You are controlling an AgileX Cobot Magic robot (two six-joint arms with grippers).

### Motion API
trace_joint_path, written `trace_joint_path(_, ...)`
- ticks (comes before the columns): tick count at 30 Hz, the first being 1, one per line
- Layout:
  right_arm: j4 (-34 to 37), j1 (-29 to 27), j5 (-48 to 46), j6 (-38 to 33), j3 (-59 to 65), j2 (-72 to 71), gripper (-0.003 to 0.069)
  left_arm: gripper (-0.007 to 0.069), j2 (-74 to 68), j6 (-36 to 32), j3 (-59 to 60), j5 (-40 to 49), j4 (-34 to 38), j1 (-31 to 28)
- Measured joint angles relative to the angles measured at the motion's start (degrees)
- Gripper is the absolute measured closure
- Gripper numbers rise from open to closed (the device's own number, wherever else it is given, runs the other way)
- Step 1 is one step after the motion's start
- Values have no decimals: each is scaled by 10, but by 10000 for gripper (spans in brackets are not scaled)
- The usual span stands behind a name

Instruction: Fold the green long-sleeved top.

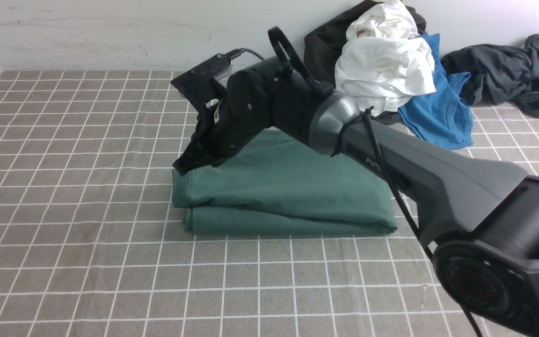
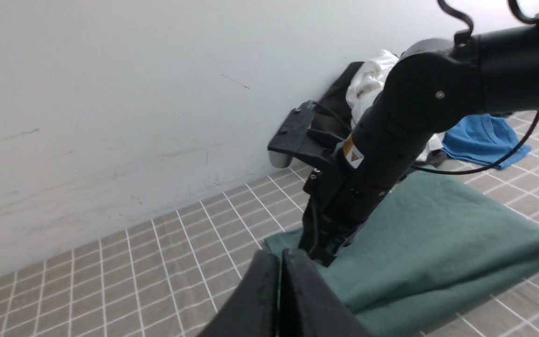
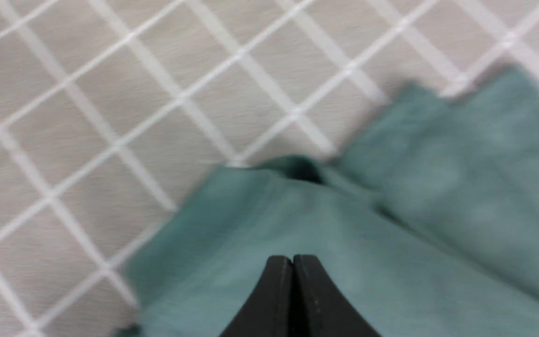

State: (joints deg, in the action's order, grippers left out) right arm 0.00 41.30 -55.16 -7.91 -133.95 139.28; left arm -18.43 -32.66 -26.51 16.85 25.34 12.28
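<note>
The green top point(image 1: 283, 187) is lying mid-table as a compact layered rectangle, so the folding is prob. near done. The right gripper point(image 1: 186, 164) is sitting w/ jaws pressed together at the top's far-left corner, over the cloth, no fabric visibly between them – likely patting or just let go. The right arm is reaching diagonally across, wrist angling down. The left gripper point(image 2: 280, 281) is hanging off to the side, also closed, holding nothing.
</note>
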Motion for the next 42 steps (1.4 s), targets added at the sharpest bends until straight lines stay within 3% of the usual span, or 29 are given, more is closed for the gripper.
trace_joint_path(6, -33, -4, -64, 5, 35, -52, 673, 632, 2, -11, 31, -35, 0, 0)
trace_joint_path(11, -31, -12, -68, -29, 118, -174, 673, 629, 2, -42, 42, 17, 0, 0)
trace_joint_path(16, -49, -52, -70, -42, 266, -376, 673, 629, 2, -49, 43, 102, 0, 0)
trace_joint_path(28, -77, -134, -118, -44, 636, -715, 673, 629, 2, -51, 43, 98, 0, 6)
trace_joint_path(33, -43, -138, 14, -44, 826, -851, 673, 629, 2, -53, 43, 98, 0, 6)
trace_joint_path(37, -26, -138, 223, -44, 978, -943, 673, 629, 2, -53, 43, 98, 0, 6)
trace_joint_path(39, -25, -138, 406, -44, 1074, -985, 673, 629, 2, -53, 43, 98, 0, 6)
trace_joint_path(40, -25, -138, 418, -44, 1080, -987, 673, 629, 2, -53, 43, 98, 0, 6)
trace_joint_path(42, -25, -138, 555, -44, 1143, -998, 673, 629, 2, -53, 43, 98, 0, 6)
